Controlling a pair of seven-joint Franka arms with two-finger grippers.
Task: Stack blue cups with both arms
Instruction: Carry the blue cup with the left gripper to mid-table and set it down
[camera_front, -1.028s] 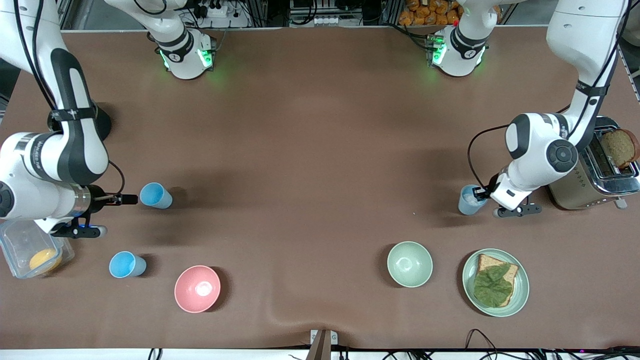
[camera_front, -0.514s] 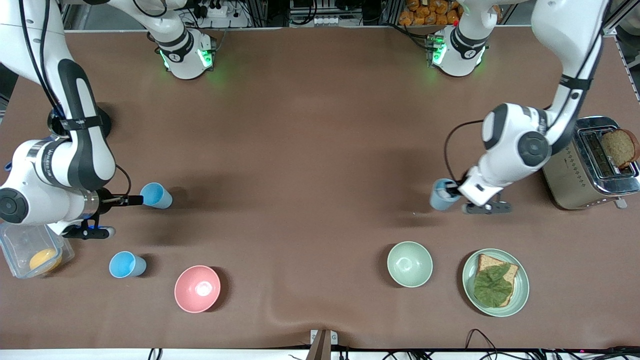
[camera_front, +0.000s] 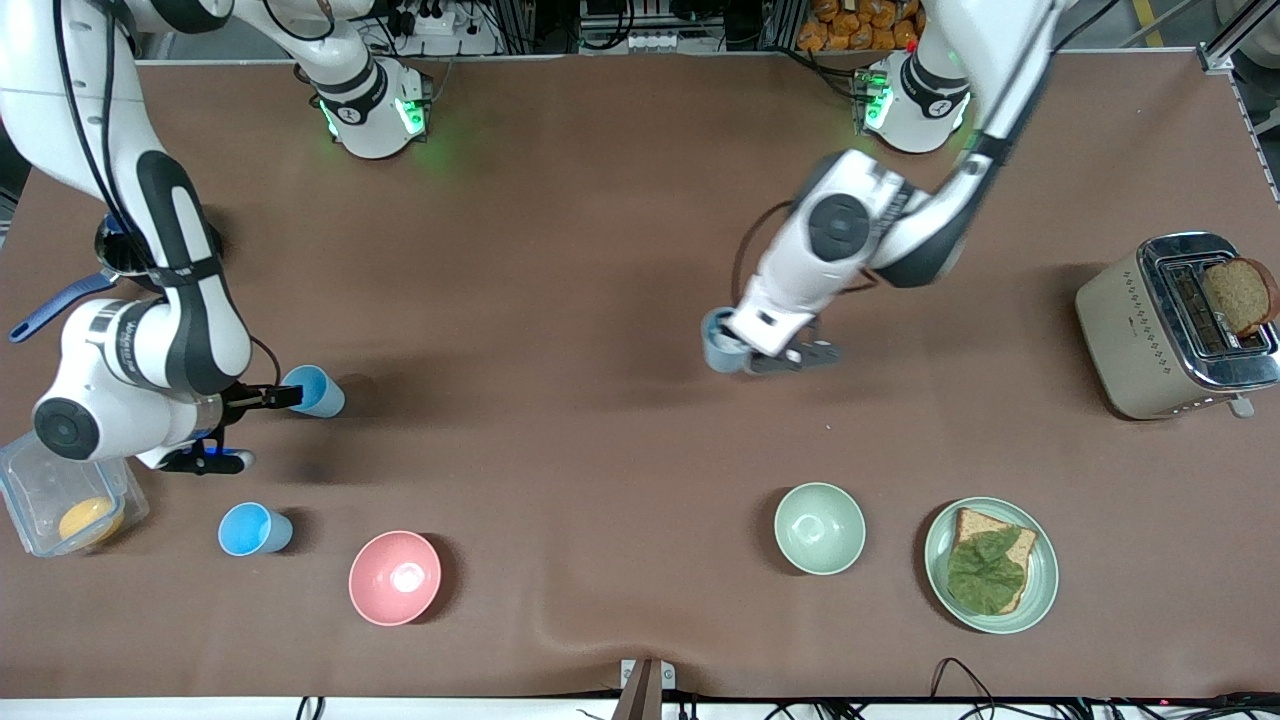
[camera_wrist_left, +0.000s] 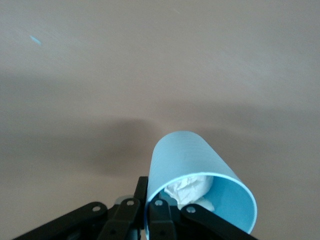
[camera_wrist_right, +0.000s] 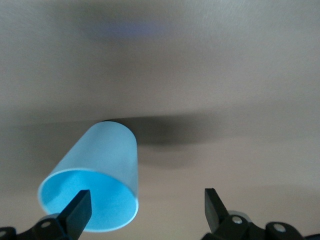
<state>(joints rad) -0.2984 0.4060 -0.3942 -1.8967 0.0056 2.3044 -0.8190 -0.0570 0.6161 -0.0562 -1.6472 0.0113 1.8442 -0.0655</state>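
My left gripper is shut on the rim of a grey-blue cup and holds it over the middle of the table. In the left wrist view, one finger is inside and one outside the wall of this cup, and crumpled white paper lies in it. My right gripper is open at the rim of a sky-blue cup standing near the right arm's end. In the right wrist view, one fingertip shows against this cup's mouth and the other stands clear beside it. A second sky-blue cup stands nearer the front camera.
A pink bowl stands beside the second sky-blue cup. A pale green bowl and a plate with bread and lettuce stand nearer the front camera. A toaster with bread is at the left arm's end. A clear container is at the right arm's end.
The left arm has carried the grey-blue cup from beside the toaster toward the table's middle. The right gripper has edged closer to its sky-blue cup.
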